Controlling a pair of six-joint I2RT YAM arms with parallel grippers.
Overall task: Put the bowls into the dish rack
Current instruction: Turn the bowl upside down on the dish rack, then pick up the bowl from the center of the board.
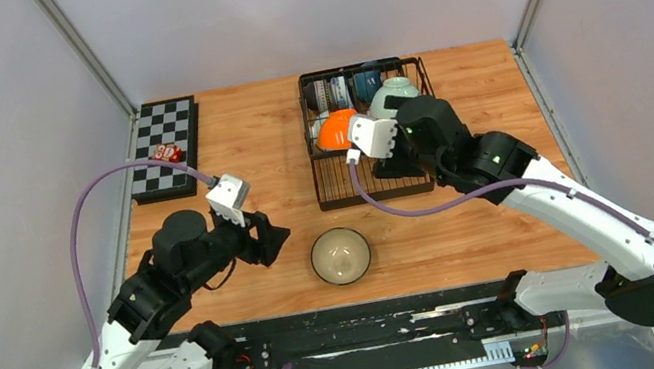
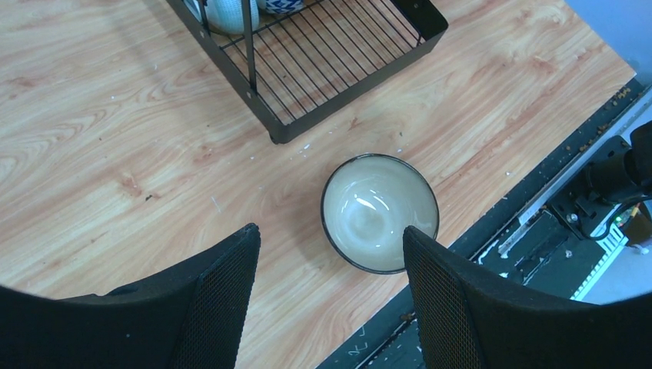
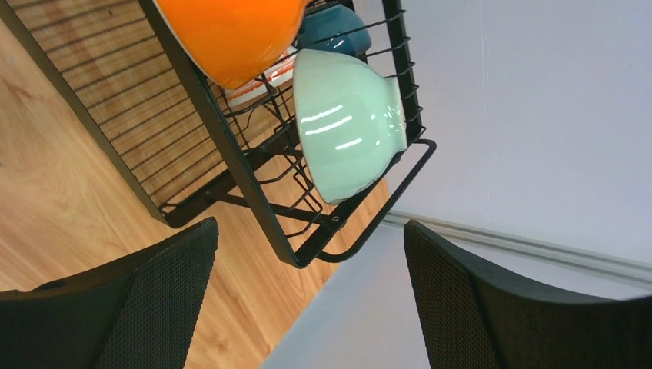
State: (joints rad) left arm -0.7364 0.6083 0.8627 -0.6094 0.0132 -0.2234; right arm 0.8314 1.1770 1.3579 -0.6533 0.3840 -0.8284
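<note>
Wooden surface (image 1: 267, 154): cream bowl (image 1: 341, 256) near the released left end effector (image 2: 330, 250); released right end effector (image 3: 310, 231) faces a green bowl (image 3: 346, 123) in the rack (image 1: 373, 181).

The dish rack (image 1: 338, 182) is set on the table (image 1: 257, 156), toward the far right. Several bowls (image 1: 393, 92) are lodged in its far half. A lone bowl (image 1: 341, 255) is stood upright before the rack, apart from it. A checkerboard (image 1: 162, 132) is laid at the far left, with a small item (image 1: 166, 153) on it.
</note>
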